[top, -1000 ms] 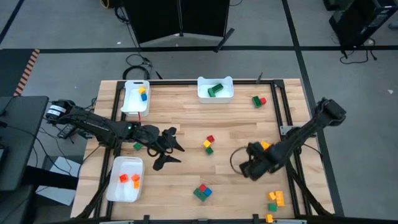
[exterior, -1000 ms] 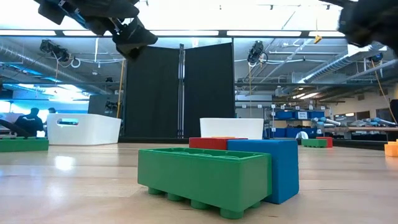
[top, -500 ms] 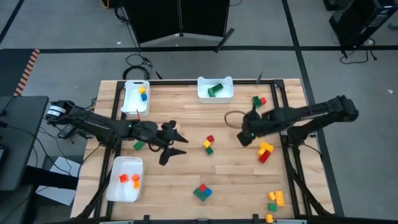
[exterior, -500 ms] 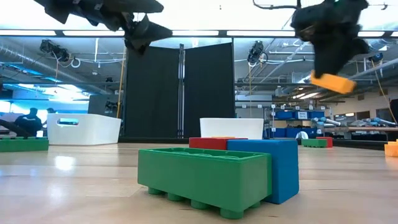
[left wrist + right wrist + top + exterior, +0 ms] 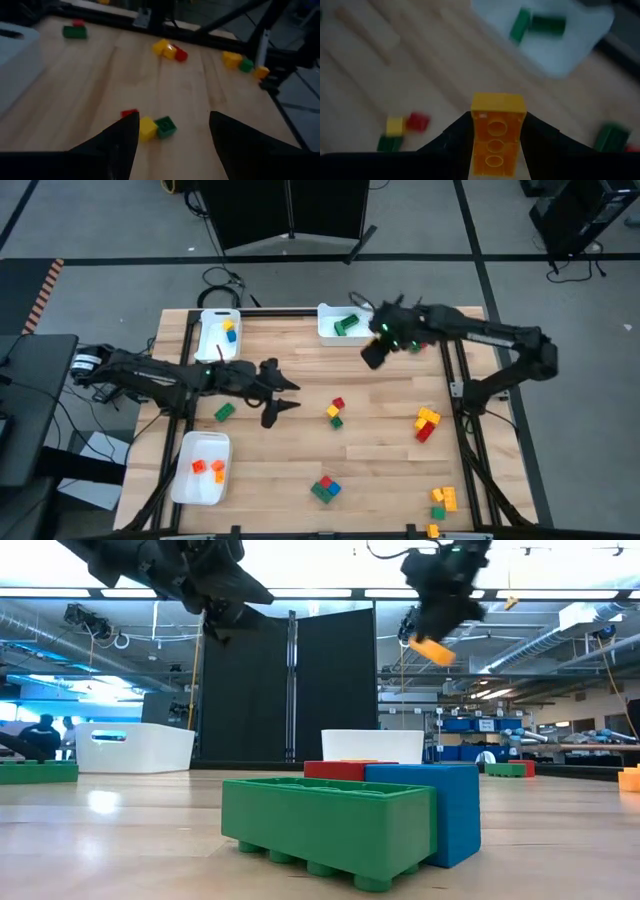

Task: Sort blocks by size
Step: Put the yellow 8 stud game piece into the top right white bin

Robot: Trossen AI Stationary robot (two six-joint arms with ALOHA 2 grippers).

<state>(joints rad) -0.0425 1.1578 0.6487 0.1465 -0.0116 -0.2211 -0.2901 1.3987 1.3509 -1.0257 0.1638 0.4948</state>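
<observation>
Right gripper (image 5: pixel 372 352) carries an orange block (image 5: pixel 497 134) above the counter (image 5: pixel 380 440), near the far tray (image 5: pixel 345 332).

Right fingers pinch the orange block on both sides, well clear of the wood; the far tray holds green blocks (image 5: pixel 540 24). Left gripper (image 5: pixel 277 392) hangs spread and empty over the counter's left-centre, just beside a green block (image 5: pixel 223 412) and pointing at the red/yellow/green cluster (image 5: pixel 148 124). Other blocks: yellow-red pair (image 5: pixel 427 423) at right, green-blue-red cluster (image 5: pixel 324 488) near front, orange ones in the front-left tray (image 5: pixel 185 480).
</observation>
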